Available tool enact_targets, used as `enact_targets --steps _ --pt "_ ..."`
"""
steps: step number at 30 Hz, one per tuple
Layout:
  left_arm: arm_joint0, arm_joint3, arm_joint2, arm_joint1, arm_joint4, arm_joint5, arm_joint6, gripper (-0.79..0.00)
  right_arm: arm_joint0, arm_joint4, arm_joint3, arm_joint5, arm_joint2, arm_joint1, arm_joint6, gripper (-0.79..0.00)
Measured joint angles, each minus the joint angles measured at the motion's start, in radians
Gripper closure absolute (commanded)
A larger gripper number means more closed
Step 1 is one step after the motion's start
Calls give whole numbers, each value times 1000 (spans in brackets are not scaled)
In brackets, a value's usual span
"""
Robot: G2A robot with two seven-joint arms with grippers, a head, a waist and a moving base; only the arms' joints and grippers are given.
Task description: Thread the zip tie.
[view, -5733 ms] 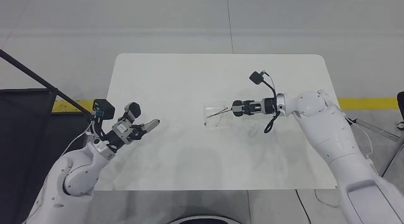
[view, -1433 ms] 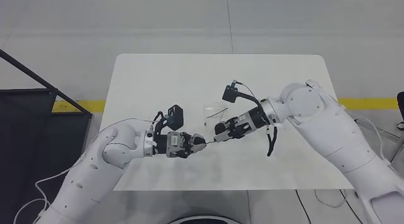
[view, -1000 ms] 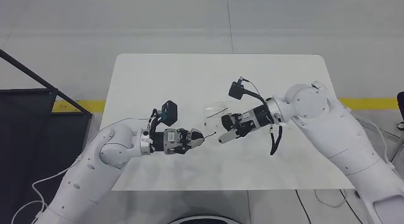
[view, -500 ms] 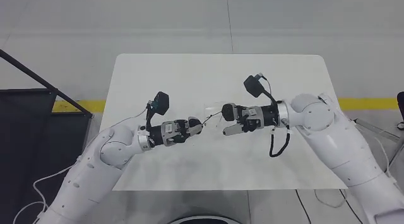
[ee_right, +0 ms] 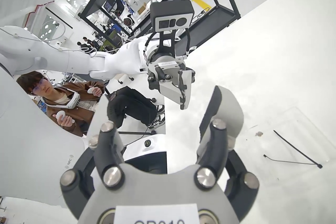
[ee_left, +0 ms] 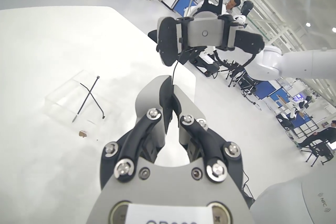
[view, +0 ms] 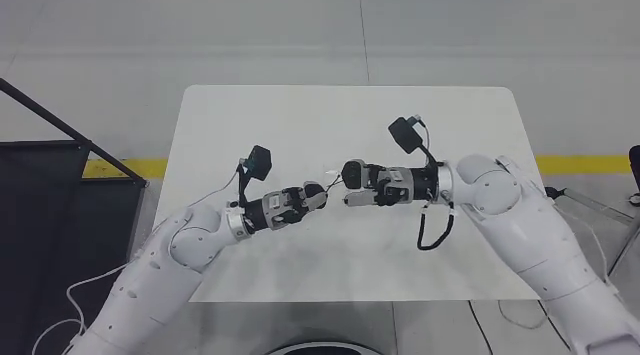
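Note:
My left gripper (ee_left: 169, 81) is shut on a thin black zip tie (ee_left: 174, 70), held above the table. The strip runs from its fingertips to one finger (ee_left: 168, 43) of my right gripper (ee_left: 208, 45), which faces it with its jaws wide apart. In the top view the left gripper (view: 318, 192) and the right gripper (view: 350, 175) stand nearly tip to tip at mid-table. The right wrist view has the right gripper (ee_right: 160, 96) open, with the shut left gripper (ee_right: 183, 97) just beyond its fingers.
A clear shallow tray (ee_left: 56, 99) lies on the white table (view: 270, 125) just behind the grippers, and two more black zip ties (ee_left: 89, 96) lie crossed in it. The tray (ee_right: 302, 114) and those ties (ee_right: 294, 149) sit beside my right gripper. A small brown crumb (ee_left: 82, 133) lies nearby.
Since the earliest frame both arms have come to mid-table in front of the tray. Over the last half second the right gripper has closed the gap to the left gripper, which holds the tie.

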Motion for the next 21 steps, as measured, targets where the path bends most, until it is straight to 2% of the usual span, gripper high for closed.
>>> enact_targets --steps 5,17,19,21 --pt "-18 26 17 -8 -10 -9 2 0 13 -2 19 19 -11 -12 -20 -194" --pt "-26 44 21 -16 -4 -21 7 0 32 21 52 46 -23 -31 -2 -157" --pt "-25 45 20 -17 -5 -22 7 0 33 17 55 51 -23 -33 -2 -105" --pt "-25 45 19 -18 -5 -25 7 0 34 14 57 55 -22 -35 -2 -18"
